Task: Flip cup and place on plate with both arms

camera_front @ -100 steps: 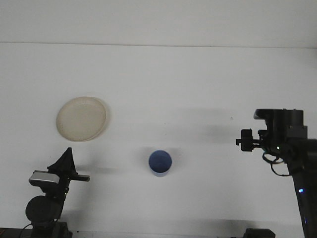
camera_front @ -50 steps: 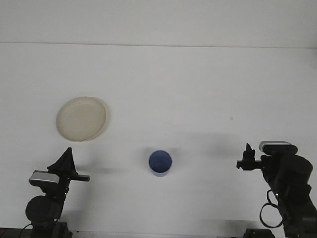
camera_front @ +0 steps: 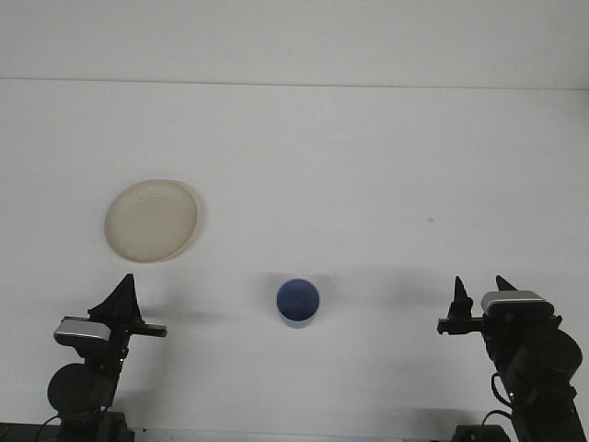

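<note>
Cup (camera_front: 298,302) upright, plate (camera_front: 151,220) well apart

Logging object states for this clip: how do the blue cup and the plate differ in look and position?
The cup is blue, while the plate is pale cream. The cup looks much narrower than the wide, shallow plate. The cup sits near the table's centre front; the plate lies farther back on the left. Both rest on the white table, apart from each other, with neither gripper touching them.

A blue cup (camera_front: 298,302) stands upright, mouth up, well apart from the empty cream plate (camera_front: 151,220).
</note>
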Action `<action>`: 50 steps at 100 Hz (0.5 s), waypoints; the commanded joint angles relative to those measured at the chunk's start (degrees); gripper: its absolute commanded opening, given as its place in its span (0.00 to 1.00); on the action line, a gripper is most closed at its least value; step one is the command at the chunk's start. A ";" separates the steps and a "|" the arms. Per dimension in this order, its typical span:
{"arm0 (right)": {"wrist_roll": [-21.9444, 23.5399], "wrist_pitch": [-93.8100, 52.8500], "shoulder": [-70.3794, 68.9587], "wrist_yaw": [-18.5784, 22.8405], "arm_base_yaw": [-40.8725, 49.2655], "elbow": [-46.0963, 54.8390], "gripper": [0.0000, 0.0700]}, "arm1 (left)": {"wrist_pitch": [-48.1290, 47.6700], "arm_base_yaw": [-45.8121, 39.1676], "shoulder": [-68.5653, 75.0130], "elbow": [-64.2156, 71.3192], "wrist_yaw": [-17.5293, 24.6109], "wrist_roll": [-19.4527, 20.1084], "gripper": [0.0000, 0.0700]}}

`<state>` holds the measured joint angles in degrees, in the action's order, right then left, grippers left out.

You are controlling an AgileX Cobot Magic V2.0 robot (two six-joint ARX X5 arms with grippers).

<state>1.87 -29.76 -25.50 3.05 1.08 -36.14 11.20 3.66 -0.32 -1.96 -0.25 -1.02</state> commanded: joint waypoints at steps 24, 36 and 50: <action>-0.39 0.59 0.02 -0.09 0.02 -0.17 0.67 | 0.85 0.11 0.13 1.11 0.04 -0.48 0.02; -0.42 0.59 0.02 -0.13 0.02 -0.17 0.67 | 1.84 0.11 0.11 0.52 0.04 -1.38 0.02; -0.39 0.59 0.02 -0.11 0.02 -0.17 0.67 | -2.54 0.11 -0.13 -3.96 0.07 -1.40 0.02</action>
<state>1.87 -29.74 -25.41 2.98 1.08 -36.14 9.30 3.66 -0.34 -3.05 -0.23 -2.07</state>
